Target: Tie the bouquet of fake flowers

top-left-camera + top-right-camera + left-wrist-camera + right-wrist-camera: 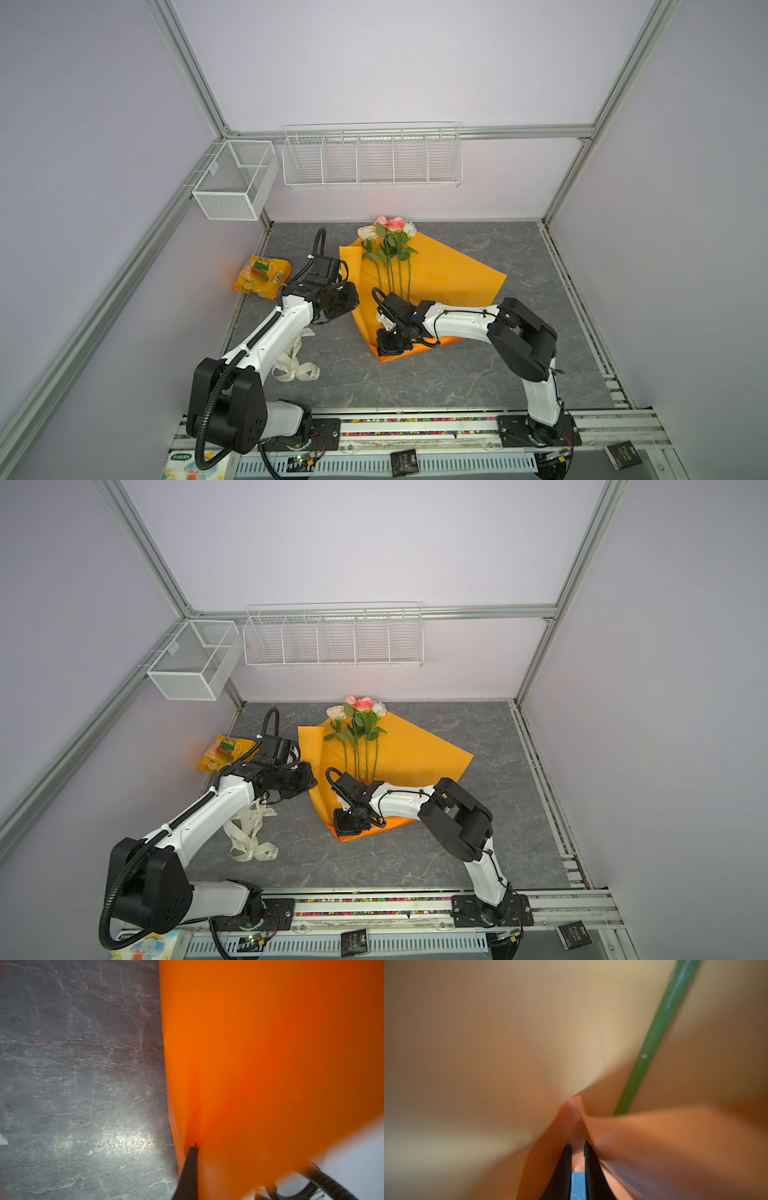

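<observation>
beside right fingers (563, 1172), bouquet of fake flowers (390, 249), on orange paper (449, 270)

Left pincer (195, 1148) clamped tight; right pincer (577, 1147) nearly closed (both reaching centre).

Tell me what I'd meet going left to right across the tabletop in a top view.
Yellow snack bag, left gripper shut on the orange paper, bouquet of fake flowers.

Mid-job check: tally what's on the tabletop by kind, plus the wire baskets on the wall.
bouquet of fake flowers: 1
orange paper: 1
yellow snack bag: 1
cream ribbon: 1
wire baskets: 2
Total: 6
</observation>
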`<state>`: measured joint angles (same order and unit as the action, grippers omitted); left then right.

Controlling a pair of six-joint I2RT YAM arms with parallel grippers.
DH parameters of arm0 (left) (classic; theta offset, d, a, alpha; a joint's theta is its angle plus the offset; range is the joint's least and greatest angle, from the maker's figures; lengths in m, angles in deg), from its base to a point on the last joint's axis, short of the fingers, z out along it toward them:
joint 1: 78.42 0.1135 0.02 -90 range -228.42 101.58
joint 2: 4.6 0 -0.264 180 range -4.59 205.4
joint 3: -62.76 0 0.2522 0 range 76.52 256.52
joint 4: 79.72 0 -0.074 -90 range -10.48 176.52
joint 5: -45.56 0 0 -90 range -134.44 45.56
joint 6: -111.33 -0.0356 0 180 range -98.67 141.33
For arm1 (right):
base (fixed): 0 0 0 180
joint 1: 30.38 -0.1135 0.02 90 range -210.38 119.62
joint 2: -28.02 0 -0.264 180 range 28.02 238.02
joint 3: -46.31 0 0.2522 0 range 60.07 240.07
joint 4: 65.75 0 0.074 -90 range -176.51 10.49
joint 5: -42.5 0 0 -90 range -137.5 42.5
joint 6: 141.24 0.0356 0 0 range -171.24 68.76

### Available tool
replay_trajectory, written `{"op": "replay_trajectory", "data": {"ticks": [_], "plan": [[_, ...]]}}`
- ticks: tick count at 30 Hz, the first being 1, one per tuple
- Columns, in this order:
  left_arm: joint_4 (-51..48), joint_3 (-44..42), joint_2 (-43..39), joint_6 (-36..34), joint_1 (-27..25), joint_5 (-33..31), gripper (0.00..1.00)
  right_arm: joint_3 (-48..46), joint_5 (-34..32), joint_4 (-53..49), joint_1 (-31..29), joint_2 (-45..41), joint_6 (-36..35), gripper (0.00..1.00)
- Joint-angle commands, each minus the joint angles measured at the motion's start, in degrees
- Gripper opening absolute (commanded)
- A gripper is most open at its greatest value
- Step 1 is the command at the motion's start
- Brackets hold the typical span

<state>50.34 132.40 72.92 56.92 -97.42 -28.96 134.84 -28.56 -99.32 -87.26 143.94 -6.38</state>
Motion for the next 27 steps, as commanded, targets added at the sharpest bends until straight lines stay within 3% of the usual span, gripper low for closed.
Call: {"op": "replay_trajectory", "data": {"ticks": [1, 8, 18, 27], "plan": [[-1.4, 1.3, 0.9, 0.4, 0.4, 2.2, 0.00, -0.6, -0.3, -0.4, 1.4, -3.7, 0.6, 0.20], [-0.7, 1.6, 0.4, 1.0, 0.4, 2.0, 0.00, -4.9, -3.6, -1.4, 4.5, -9.7, 0.7, 0.22], [2.5, 4.6, 3.2, 3.9, -0.9, 5.9, 0.00, -6.2, -4.0, 0.0, 4.3, -2.6, 1.6, 0.18], [8.6, 8.7, 10.3, 6.7, -6.3, 9.8, 0.00, -9.2, -1.3, 5.1, 5.0, -3.0, 2.7, 0.17]]}}
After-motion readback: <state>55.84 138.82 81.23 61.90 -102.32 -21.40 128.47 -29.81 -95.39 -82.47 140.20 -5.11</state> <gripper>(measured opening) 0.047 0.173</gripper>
